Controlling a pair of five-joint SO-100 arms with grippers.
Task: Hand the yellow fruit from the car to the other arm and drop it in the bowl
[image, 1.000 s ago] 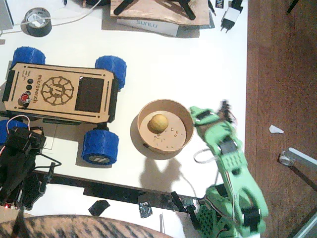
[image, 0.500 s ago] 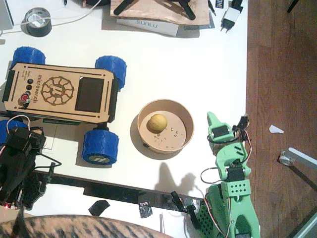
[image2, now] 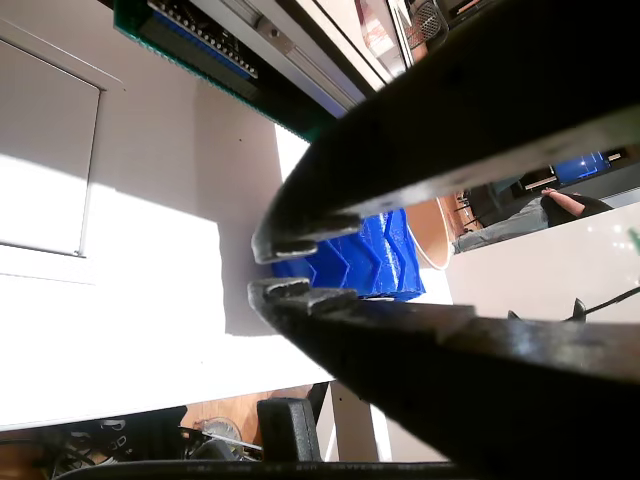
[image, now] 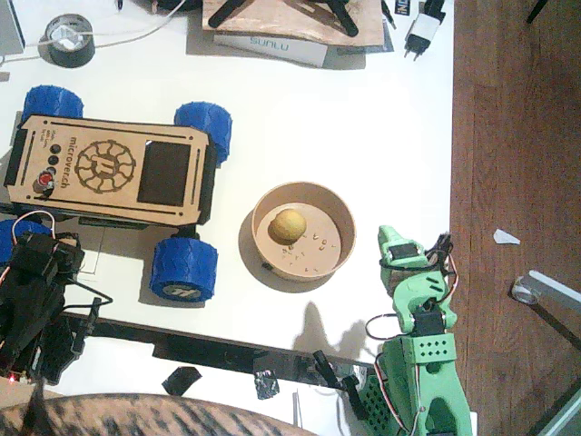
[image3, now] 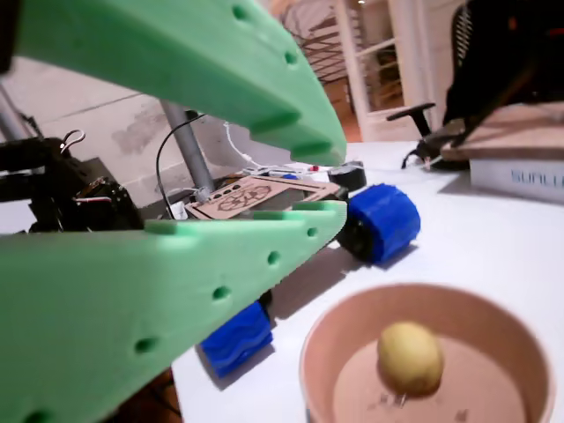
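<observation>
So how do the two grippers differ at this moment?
The right gripper is bright green with perforated jaws standing apart; the left gripper is black, its jaws nearly closed. The right one sits just right of the bowl holding the yellow fruit; the left one is folded back at the table's near-left corner, facing a blue wheel of the car. Both hold nothing.

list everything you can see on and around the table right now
yellow fruit: 1, dull yellow, inside the bowl
bowl: 1, tan, table centre
car: 1, plywood deck with blue wheels, left of the bowl
tape roll: 1, grey, far left corner
plug adapter: 1, white, far right edge
wooden board: 1, brown, far edge, on a box
striped fabric: 1, bottom edge
left gripper: 1, black, jaws nearly closed, empty, near left corner
right gripper: 1, green, jaws apart, empty, right of the bowl
</observation>
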